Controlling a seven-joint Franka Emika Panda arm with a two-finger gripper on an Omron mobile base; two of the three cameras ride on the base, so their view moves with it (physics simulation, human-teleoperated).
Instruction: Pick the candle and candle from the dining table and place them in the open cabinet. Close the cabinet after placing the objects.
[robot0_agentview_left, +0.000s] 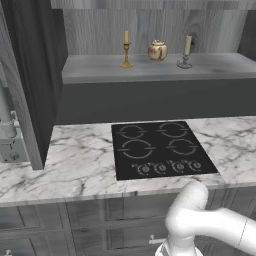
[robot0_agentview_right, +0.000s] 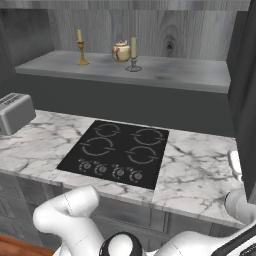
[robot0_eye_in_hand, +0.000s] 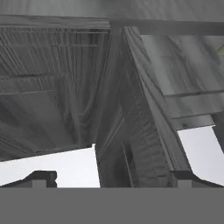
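Open cabinet (robot0_agentview_left: 150, 67), wall-mounted, dark grey wood grain: both candles are already lodged on its shelf, the yellow taper in its gold candlestick (robot0_agentview_left: 126, 49) to the left, the stubby pale candle on its grey base (robot0_agentview_left: 186, 52) to the right, with a cream-and-gold lidded jar (robot0_agentview_left: 157, 50) between them, all three upright and apart. Below is laid a marble worktop (robot0_agentview_left: 75, 160) with a black cooktop (robot0_agentview_left: 160, 150); a toaster (robot0_agentview_right: 15, 112) is stationed at one end. Tool (robot0_eye_in_hand: 109, 177): spread wide, nothing held, directed at an edge-on door panel (robot0_eye_in_hand: 127, 131). Only the closing is judged outstanding. Risks noted: a door swung hard could rock the slender candlestick; an approach past the door edge could miss the handle or catch the panel and jam.
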